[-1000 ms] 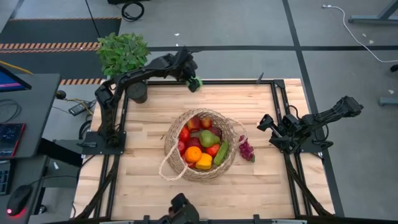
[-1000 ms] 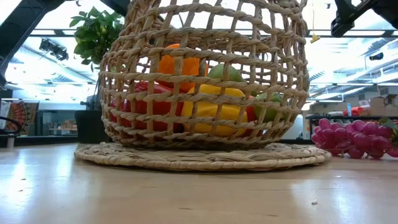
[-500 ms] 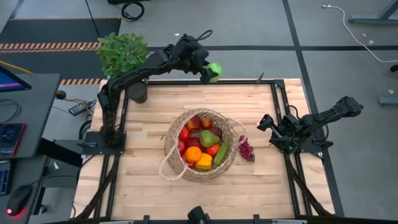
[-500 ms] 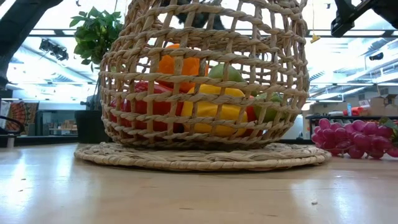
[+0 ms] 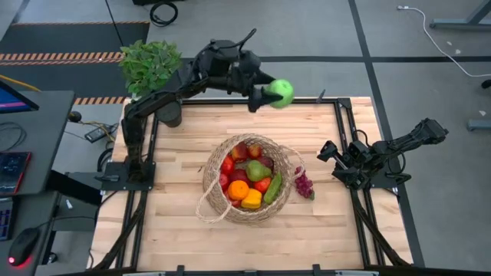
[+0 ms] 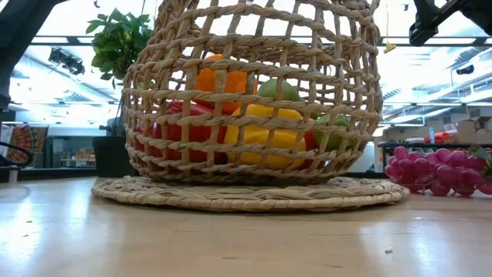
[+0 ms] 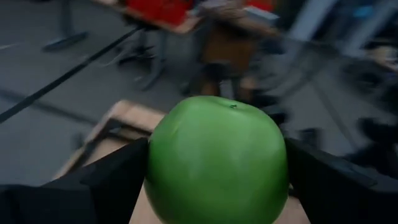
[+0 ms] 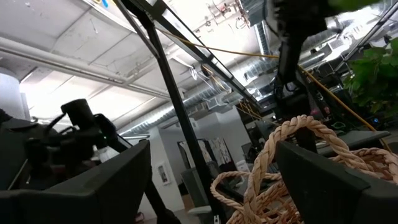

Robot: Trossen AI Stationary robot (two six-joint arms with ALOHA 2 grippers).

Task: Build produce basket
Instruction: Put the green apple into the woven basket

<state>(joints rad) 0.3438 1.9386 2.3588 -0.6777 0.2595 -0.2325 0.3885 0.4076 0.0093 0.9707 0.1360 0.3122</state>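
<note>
Left gripper (image 5: pixel 275 95) clasps one green apple (image 5: pixel 283 92) above the table's far edge; right gripper (image 5: pixel 328 152) waits unclenched.

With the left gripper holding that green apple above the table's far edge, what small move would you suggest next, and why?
Probably carry it toward the basket. The left gripper grips the green apple over the far edge, off to one side of the basket, so releasing now would miss.

Green apple (image 7: pixel 217 162) looks smooth, waxy plastic with a soft sheen. Basket (image 5: pixel 247 188) is rough open-weave wicker (matt, tan). Table (image 5: pixel 184 153) is pale wood planks, satin finish; grapes (image 6: pixel 438 171) are glossy.
</note>
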